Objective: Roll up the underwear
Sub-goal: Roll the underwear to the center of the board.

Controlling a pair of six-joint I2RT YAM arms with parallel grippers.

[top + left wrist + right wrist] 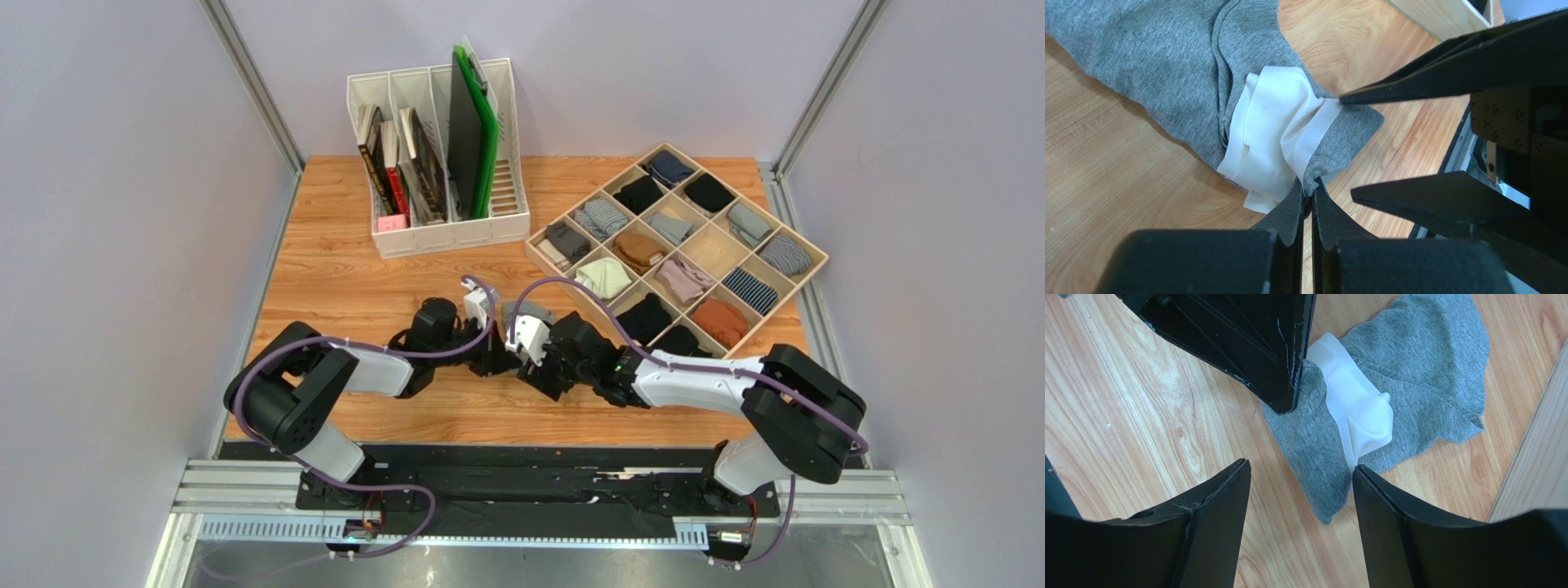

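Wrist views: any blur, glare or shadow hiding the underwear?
Left wrist: the underwear is sharp and evenly lit; the left gripper, close up, looks slightly soft. Right wrist: the white waistband is nearly washed out, little texture showing. Top external: the arms cover it.

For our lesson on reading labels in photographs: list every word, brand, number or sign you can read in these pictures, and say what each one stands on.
No text can be read anywhere in these pictures.
Wide white waistband of the heather-grey knit underwear: no lettering shows on the folds in view.
Books in the white plastic file holder: covers and spines too small to read.
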